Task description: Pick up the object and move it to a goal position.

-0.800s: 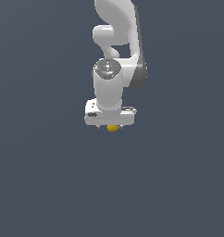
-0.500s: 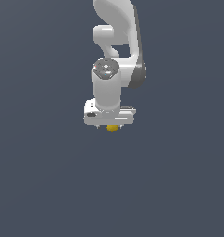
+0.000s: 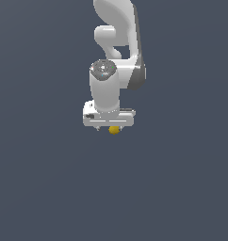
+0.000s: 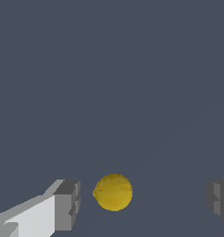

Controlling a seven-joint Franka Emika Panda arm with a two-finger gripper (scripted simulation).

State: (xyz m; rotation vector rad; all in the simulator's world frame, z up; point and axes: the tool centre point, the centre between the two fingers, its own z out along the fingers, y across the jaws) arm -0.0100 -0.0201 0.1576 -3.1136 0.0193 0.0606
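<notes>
The object is a small yellow-gold ball-like lump (image 4: 113,192); in the wrist view it lies between the two grey fingertips, nearer one pad (image 4: 67,205) than the other (image 4: 219,200). Neither pad touches it. My gripper (image 4: 142,202) is open. In the exterior view the white arm points straight down and the gripper (image 3: 109,126) hangs over the lump (image 3: 114,130), of which the greater part shows below the hand. The fingertips just show there below the hand.
A plain dark grey-blue floor (image 3: 182,188) fills both views. Nothing else stands on it. No goal marker shows in either view.
The arm and gripper stand nearly where they were; the hand has shifted slightly to the left. The lump has not moved.
</notes>
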